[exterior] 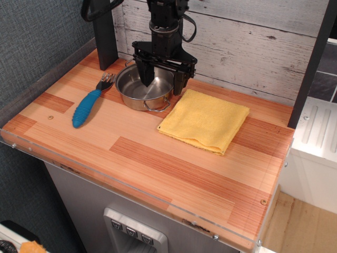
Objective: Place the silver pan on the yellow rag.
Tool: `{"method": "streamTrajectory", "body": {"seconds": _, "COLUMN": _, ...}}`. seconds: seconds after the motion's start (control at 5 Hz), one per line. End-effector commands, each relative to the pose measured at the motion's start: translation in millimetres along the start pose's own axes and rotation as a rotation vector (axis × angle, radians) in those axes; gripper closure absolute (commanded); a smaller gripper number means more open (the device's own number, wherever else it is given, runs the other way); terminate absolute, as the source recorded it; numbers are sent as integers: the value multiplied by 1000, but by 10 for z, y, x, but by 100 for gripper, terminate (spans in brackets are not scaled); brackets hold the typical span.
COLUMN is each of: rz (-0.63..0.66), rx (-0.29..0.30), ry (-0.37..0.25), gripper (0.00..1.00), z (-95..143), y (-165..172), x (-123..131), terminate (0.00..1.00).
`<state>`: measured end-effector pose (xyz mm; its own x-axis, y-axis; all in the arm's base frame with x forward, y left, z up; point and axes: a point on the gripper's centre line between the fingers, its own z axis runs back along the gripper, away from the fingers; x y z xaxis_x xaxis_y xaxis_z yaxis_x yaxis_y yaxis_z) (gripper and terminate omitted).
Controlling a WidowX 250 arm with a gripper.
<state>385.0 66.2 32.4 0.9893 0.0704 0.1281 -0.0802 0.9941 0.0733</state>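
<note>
No text, label, brand, number or sign can be read anywhere in this view.
</note>
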Motion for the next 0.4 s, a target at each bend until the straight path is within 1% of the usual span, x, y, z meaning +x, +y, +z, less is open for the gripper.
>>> {"method": "streamTrajectory", "body": {"seconds": 0.0, "rz": 21, "rx": -3, "ry": -16, "gripper": 0, "z": 18, "y": 100, "x": 105, "terminate": 0}}
{"method": "streamTrajectory", "body": {"seconds": 0.2, "rz": 22, "rx": -11, "ry": -13, "gripper": 0, "z": -5, "y": 106, "x": 111, "terminate": 0}}
